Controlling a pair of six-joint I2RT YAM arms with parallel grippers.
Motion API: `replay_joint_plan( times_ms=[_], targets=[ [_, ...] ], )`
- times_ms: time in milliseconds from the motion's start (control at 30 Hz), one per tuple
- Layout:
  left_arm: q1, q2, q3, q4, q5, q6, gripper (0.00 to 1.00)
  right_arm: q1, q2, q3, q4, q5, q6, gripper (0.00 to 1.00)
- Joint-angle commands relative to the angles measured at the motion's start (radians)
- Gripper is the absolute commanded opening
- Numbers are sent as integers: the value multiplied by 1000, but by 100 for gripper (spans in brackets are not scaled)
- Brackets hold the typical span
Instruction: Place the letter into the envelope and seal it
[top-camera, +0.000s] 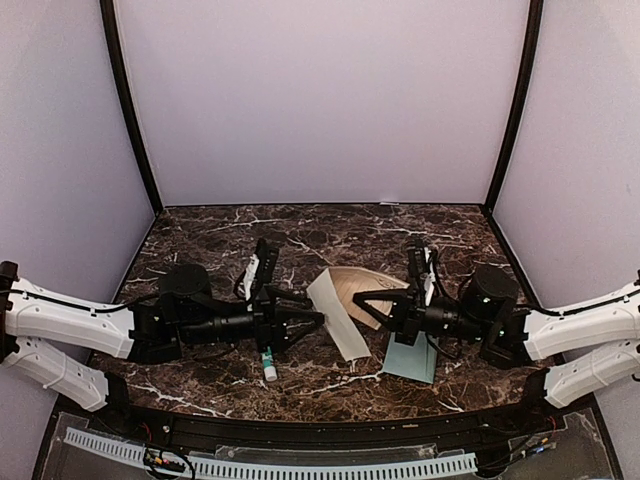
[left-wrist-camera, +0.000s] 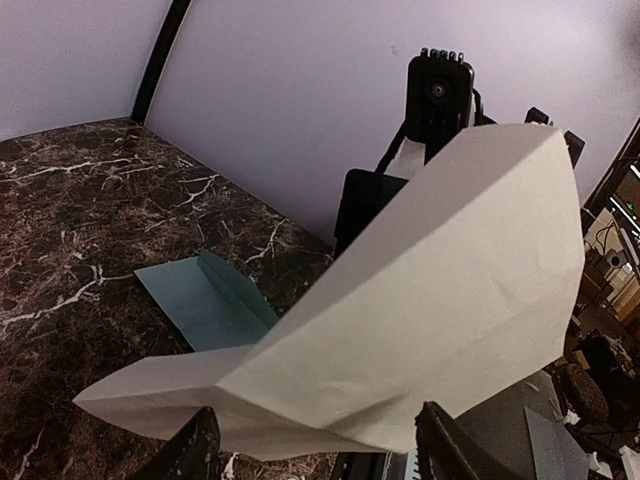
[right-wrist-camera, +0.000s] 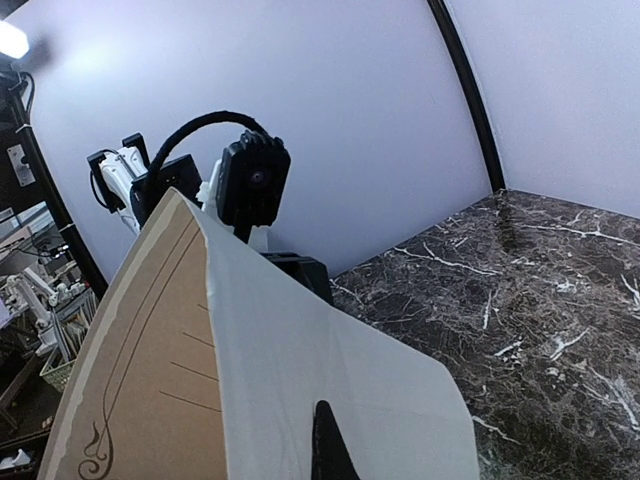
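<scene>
The letter, a folded sheet that is cream with brown printed lines on one side and white on the other, hangs in the air between both grippers. My right gripper is shut on its edge. In the right wrist view one dark fingertip presses on the white side of the letter. My left gripper is open, and its fingers stand wide apart under the letter. The teal envelope lies flat on the table under the right arm, its flap raised.
A small white glue stick with a green band lies on the dark marble table below the left gripper. Lilac walls enclose the back and sides. A black rail runs along the near edge.
</scene>
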Motion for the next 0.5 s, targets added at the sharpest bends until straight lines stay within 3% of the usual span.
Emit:
replay_joint_plan(
  times_ms=[0,467],
  targets=[
    [-5,-28,-48,119,-87,-74,65,32,21,-6,90,-24,-7,0],
    [-5,-27,-143,344,-48,-182,61,110,139,64,175,-31,8,0]
  ],
)
